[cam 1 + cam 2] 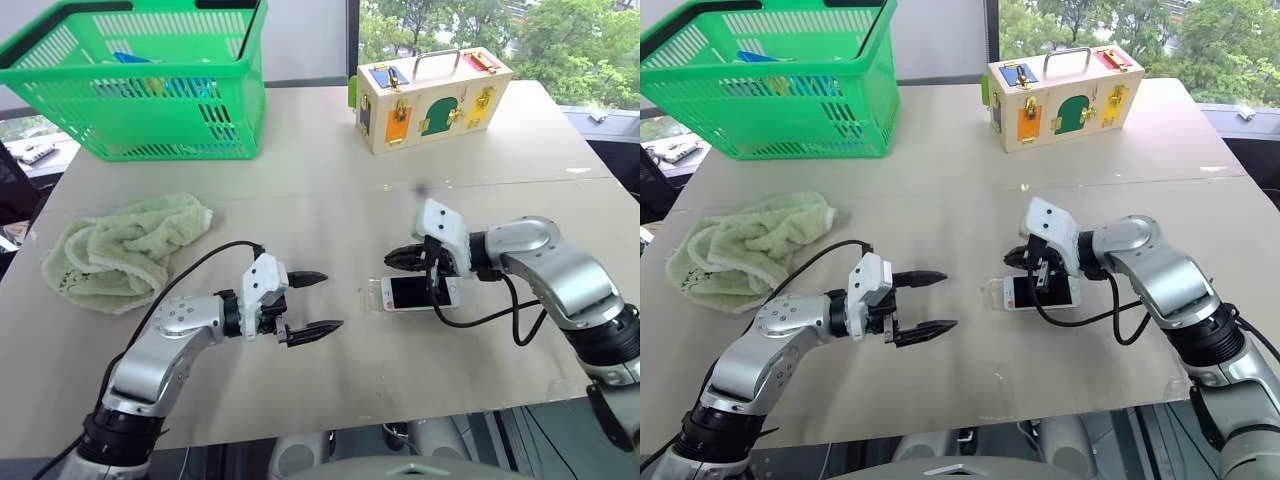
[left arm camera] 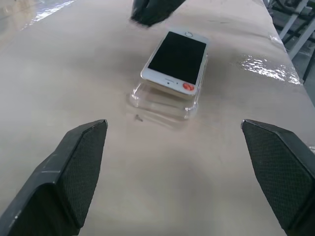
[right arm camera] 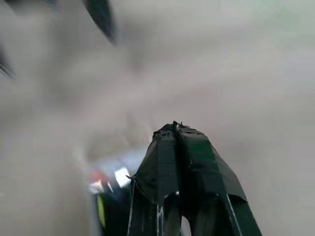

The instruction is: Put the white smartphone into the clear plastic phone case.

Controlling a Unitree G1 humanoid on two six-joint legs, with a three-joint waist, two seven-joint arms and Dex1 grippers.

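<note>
Here the white smartphone (image 2: 176, 58) lies partly atop the clear plastic phone case (image 2: 162, 104) on the surface (image 1: 330, 180). Right hand (image 1: 402, 259) pressed together above it, left hand (image 1: 310, 303) spread nearby. Stiff, slick, light; probably best pinched by its long edges

You had the white smartphone (image 2: 176, 58) lying flat and screen-up on the table, near the right of centre, long side running left to right. Its screen was black and dark, framed by a white bezel with rounded corners; a round home button sat at the far end in the left wrist view, and a small red mark showed on the nearer end. The clear plastic phone case (image 2: 160, 102) lay under it, a see-through shell given away by glinting edges. The phone rested on top, offset, not seated; the case's left end stuck out.
</note>
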